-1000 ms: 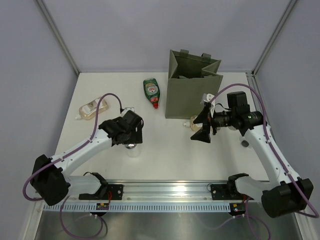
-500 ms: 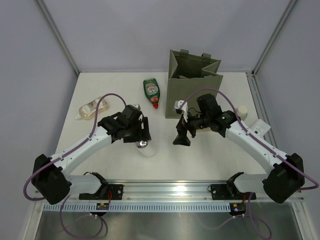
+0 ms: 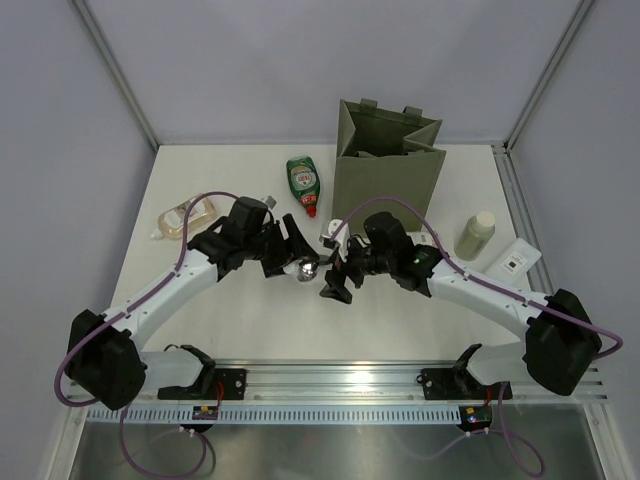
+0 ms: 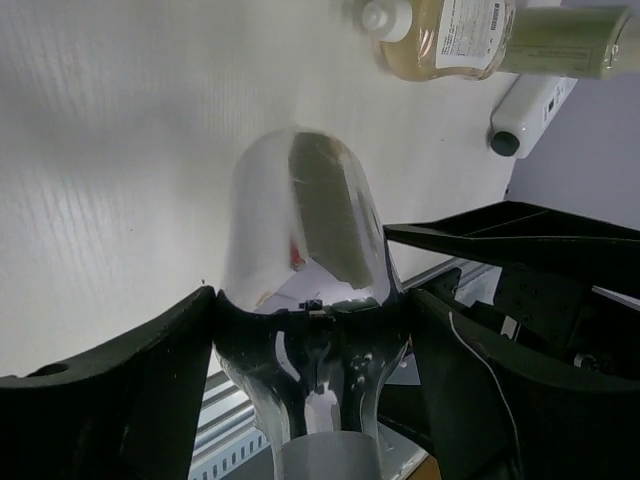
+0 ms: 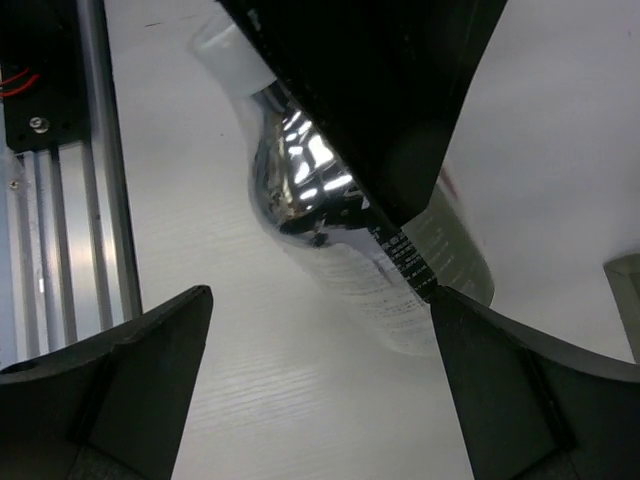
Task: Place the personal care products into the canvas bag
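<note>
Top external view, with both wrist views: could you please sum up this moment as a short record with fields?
left gripper: shut on the shiny silver can
right gripper: open, close beside the can
olive-green canvas bag: upright at the far side of the white table
green bottle with red cap: lying left of the bag
cream cylindrical bottle: right of the bag
flat amber clear bottle: near the table's left edge
second amber bottle: beside the cream bottle
</note>
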Tool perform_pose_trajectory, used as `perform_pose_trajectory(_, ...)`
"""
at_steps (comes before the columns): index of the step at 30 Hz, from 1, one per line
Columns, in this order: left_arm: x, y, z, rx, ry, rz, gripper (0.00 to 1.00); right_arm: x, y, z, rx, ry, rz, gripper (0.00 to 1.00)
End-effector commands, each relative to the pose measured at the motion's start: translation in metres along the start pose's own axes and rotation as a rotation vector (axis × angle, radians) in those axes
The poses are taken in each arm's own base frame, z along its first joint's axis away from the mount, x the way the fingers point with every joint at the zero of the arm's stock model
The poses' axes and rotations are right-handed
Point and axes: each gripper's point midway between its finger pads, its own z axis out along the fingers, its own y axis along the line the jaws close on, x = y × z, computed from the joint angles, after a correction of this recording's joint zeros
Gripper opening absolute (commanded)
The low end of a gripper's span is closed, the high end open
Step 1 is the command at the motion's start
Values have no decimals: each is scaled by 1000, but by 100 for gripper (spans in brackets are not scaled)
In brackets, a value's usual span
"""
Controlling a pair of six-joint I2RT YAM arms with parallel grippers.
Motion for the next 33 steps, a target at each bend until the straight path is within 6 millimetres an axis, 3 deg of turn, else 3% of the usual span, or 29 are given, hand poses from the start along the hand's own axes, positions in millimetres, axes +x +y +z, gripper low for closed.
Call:
perform_pose_trajectory(1, -7, -83, -24, 353, 25, 18, 0, -37, -19, 14, 102, -72, -88, 99)
perform_pose_trajectory(5, -6, -91, -29, 381, 38, 19, 0, -28, -36, 21, 174, -25, -161, 100)
perform_pose_trajectory(12, 2, -93, -28, 423, 81, 8, 0, -4, -23, 34, 29, 12, -399, 99)
perform_pose_trajectory(17, 9, -90, -28, 439, 109, 1, 0, -13, -34, 51, 44, -17, -407, 99)
perform_pose_trajectory(22, 0, -58, -23, 275, 50, 51, 0, -11, -39, 50, 47, 51, -370, 99)
perform_pose_trajectory(26, -17, -25, -29, 161, -46, 114, 0, 19, -13, 28, -139, 225, -375, 99)
perform_pose_trajectory(27, -17, -12, -32, 106, -56, 121, 2, 24, -4, 24, -193, 240, -374, 100)
perform_pose_trajectory(28, -26, -2, -34, 50, -112, 144, 12, 24, -1, 19, -243, 244, -447, 99)
perform_pose_trajectory(30, -35, 21, -46, -64, -187, 210, 31, 45, 12, 5, -319, 318, -442, 100)
perform_pose_trajectory(33, -38, 41, -60, -160, -233, 294, 60, 66, 21, -12, -425, 385, -526, 100)
